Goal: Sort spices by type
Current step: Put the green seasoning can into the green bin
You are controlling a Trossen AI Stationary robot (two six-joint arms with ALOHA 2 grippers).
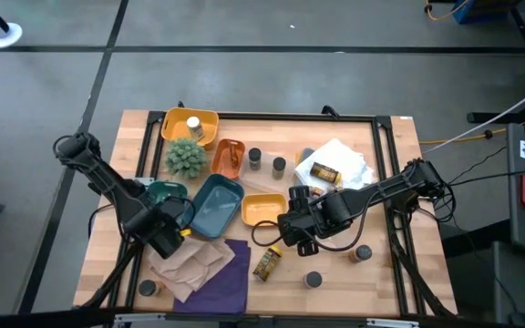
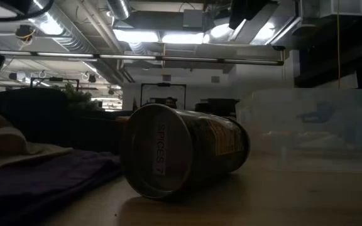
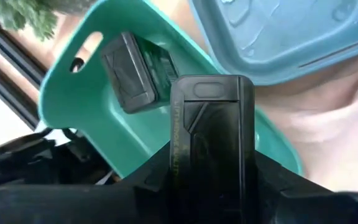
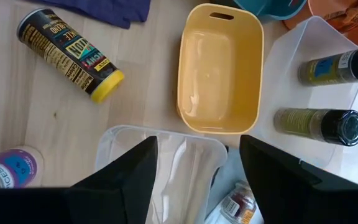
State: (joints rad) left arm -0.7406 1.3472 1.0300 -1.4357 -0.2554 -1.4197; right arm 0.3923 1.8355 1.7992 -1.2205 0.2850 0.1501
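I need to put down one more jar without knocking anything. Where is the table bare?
Bare wood lies along the near edge, between the yellow-capped jar and the grey-lidded jar, and on to the jar near the right side. The yellow tray under the right hand is empty. The middle, around the blue tray and plant, is crowded.

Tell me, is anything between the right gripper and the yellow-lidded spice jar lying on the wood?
Nothing visible. The open right gripper hangs close beside the yellow-lidded jar, with only bare tabletop between them. A clear tray lies just under the fingers, and the yellow tray lies ahead, both off that line.
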